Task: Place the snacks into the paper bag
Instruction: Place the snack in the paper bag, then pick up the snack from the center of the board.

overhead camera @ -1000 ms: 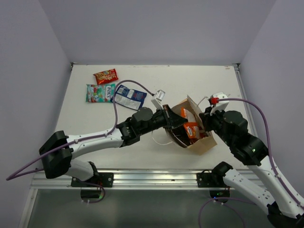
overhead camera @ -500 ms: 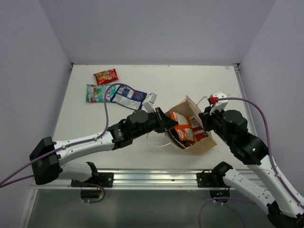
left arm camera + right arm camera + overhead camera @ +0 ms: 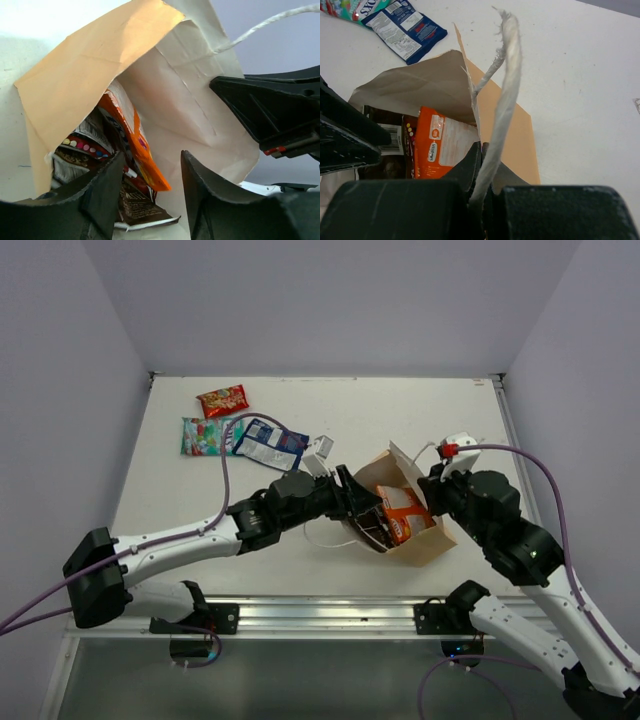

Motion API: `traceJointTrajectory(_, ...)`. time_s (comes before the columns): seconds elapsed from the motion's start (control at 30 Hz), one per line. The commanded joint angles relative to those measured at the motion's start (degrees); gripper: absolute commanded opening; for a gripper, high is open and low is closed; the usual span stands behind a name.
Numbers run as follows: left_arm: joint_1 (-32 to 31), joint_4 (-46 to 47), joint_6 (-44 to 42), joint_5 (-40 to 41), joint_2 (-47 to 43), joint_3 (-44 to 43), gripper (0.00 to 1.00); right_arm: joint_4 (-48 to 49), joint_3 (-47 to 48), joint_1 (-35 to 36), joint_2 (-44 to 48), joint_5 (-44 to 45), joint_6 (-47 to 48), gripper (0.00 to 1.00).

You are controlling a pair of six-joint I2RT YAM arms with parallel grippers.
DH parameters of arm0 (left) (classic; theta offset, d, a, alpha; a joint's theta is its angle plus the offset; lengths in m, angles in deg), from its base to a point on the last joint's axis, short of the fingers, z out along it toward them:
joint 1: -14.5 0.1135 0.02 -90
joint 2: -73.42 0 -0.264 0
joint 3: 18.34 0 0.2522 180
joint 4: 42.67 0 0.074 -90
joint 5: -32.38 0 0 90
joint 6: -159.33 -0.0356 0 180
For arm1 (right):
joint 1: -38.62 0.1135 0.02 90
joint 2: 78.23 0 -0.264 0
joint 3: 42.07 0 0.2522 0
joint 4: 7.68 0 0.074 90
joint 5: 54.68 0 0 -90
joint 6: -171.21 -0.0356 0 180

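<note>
Top external: paper bag [image 3: 430,540] lies tipped on the desk [image 3: 400,410], mouth facing left toward the left arm. Right tool [image 3: 433,488] pinches the bag's upper edge, presumably to hold the mouth open and stop the bag sliding. Left tool [image 3: 356,502] sits at the mouth. Orange packet [image 3: 405,512] is inside. Three snacks are not yet bagged, well apart from both tools at far left of the desk: red packet [image 3: 222,400], teal-green packet [image 3: 205,435], blue-white packet [image 3: 270,443].

Left wrist: left tool [image 3: 152,165] has its jaws parted with nothing between them, so it looks empty. It points straight into the bag [image 3: 65,90]. Orange packet [image 3: 137,145] stands on edge just beyond the fingertips, not touching them as far as I can tell. Dark brown packet [image 3: 135,200] lies beneath it, with more packets stacked to the left. Cord handle [image 3: 270,22] hangs at top right.

Right wrist: right tool [image 3: 481,150] is clamped narrow on the bag wall [image 3: 510,135], with the cord handle [image 3: 507,90] running up from the pinch. Orange packet [image 3: 445,145] is just beside the fingers, inside the bag. Blue-white packet [image 3: 405,30] lies out on the desk beyond the mouth.
</note>
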Motion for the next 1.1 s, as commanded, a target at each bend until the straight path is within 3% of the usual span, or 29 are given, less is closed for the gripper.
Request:
traceJointTrajectory(0.0,-0.11,-2.08,-3.46,3.51,-3.78,-2.21,0.59,2.35,2.12,0.2,-0.56,0.13,0.15,0.0)
traceJointTrajectory(0.17,-0.02,-5.07,-5.49,6.15,-6.24,-3.18,0.73,2.35,2.12,0.2,-0.74,0.21,0.15,0.0)
traceJointTrajectory(0.3,0.41,-12.87,-8.47,10.63,-7.83,-5.46,0.87,2.17,1.95,0.11,-0.56,0.39,0.42,0.0)
traceJointTrajectory(0.5,6.47,-20.19,-11.99,12.75,-11.43,-5.29,0.94,2.69,0.9,0.2,-0.04,0.3,0.59,0.0)
traceJointTrajectory(0.77,22.81,-28.37,-25.51,12.57,-11.7,-6.7,1.0,3.05,0.63,0.29,-0.21,-0.14,0.86,0.0)
traceJointTrajectory(1.07,43.99,-24.87,-32.38,10.03,-5.29,-4.33,1.0,3.05,0.45,0.11,-0.04,-0.14,1.12,0.0)
